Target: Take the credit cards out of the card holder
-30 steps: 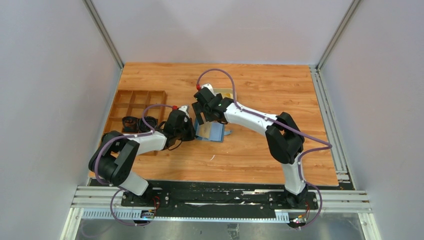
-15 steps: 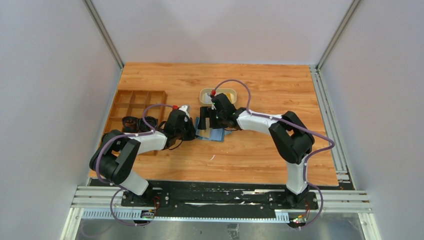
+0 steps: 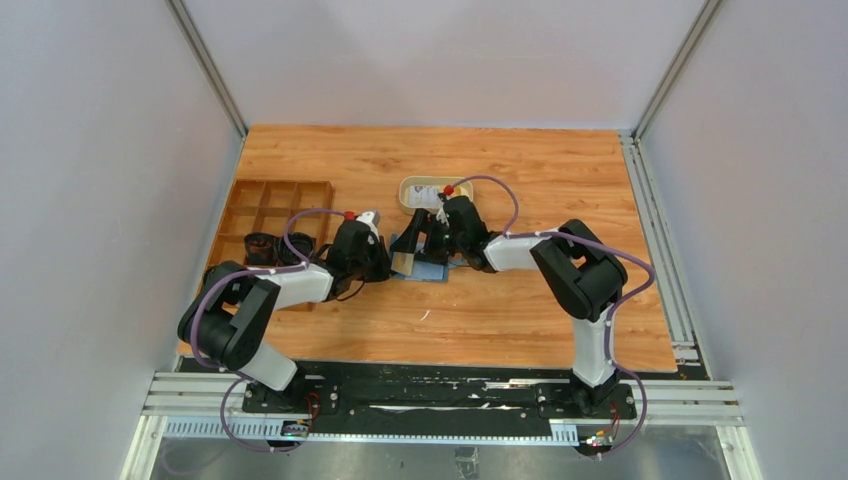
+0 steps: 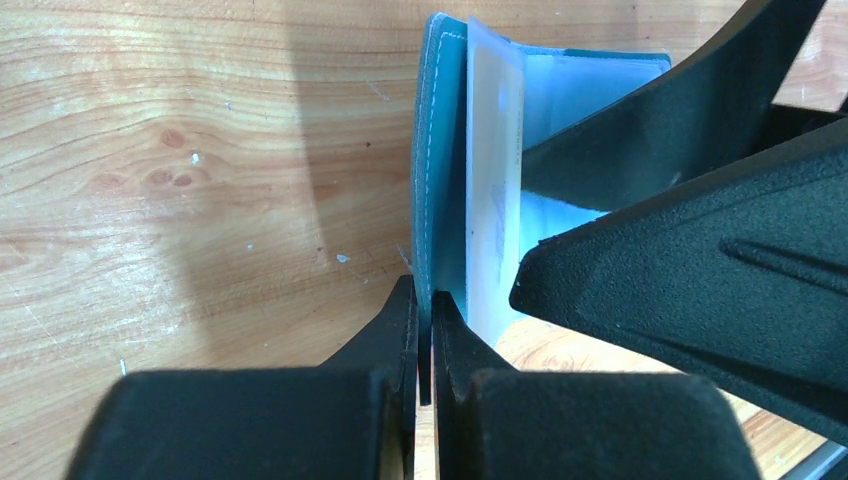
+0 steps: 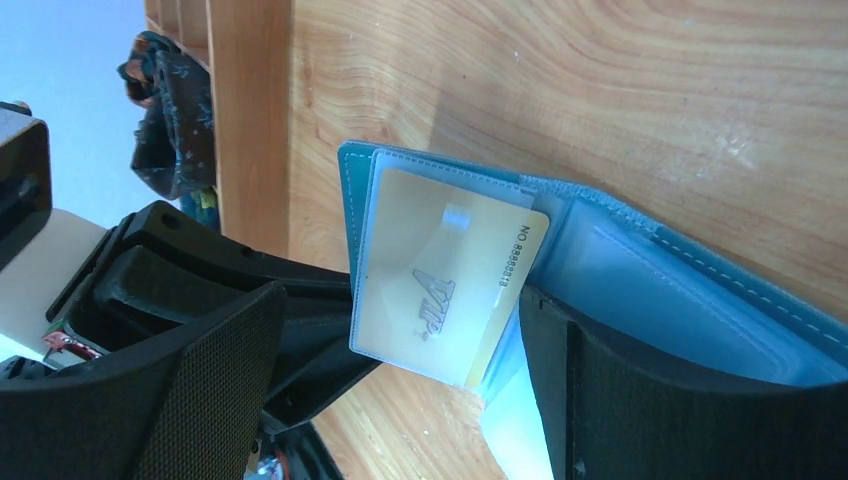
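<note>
The teal-blue card holder [image 3: 432,270] lies open on the table, its left cover standing upright. My left gripper [image 3: 386,264] is shut on the edge of that cover [image 4: 440,150]; it also shows in its own wrist view [image 4: 432,325]. A yellow credit card [image 5: 440,285] marked VIP sits in a clear sleeve against the cover and shows edge-on in the left wrist view [image 4: 495,180]. My right gripper [image 3: 418,250] is open, its fingers [image 5: 190,400] on either side of the sleeve and card. The blue pocketed inside [image 5: 680,290] lies under its right finger.
An oval beige tray [image 3: 408,190] behind the wallet holds a pale card [image 3: 426,194]. A brown wooden compartment box [image 3: 275,215] stands at the left with dark items [image 3: 275,245] in its near cells; it also shows in the right wrist view [image 5: 250,100].
My right gripper has moved from over the tray down and toward the wallet, now straddling the card sleeve. The tray with a card in it is uncovered. The left arm has not moved.
</note>
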Controlling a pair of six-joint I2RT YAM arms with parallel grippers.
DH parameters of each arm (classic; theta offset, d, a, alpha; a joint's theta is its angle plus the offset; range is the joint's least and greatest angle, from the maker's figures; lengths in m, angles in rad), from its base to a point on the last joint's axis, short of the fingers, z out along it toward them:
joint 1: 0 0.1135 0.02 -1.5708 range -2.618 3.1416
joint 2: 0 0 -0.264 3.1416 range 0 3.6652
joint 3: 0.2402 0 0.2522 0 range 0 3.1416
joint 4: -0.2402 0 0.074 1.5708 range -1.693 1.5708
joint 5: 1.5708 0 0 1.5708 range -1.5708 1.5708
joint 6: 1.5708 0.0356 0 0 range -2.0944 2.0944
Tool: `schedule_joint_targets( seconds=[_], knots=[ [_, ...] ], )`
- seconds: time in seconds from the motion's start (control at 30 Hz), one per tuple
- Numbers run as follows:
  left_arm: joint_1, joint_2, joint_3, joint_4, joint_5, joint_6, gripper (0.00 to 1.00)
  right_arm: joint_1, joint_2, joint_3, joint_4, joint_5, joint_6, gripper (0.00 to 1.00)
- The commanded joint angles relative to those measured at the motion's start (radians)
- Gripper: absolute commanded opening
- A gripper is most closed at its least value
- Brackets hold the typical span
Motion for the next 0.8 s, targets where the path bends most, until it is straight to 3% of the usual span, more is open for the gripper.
schedule_joint_targets(
  seconds=[0.0,0.33,0.6,0.77],
  knots=[
    [0.009,0.034,-0.057,-0.164,-0.073,0.049,0.00,-0.008,0.069,-0.094,0.115,-0.085,0.186,0.90],
    [0.009,0.028,-0.057,-0.164,-0.073,0.050,0.00,-0.007,0.113,-0.176,0.130,-0.118,0.328,0.88],
    [0.009,0.029,-0.046,-0.176,-0.073,0.047,0.00,-0.006,0.267,-0.233,0.705,-0.188,0.533,0.84],
    [0.009,0.029,-0.040,-0.186,-0.082,0.048,0.00,-0.004,0.284,-0.217,0.905,-0.230,0.561,0.82]
  ],
)
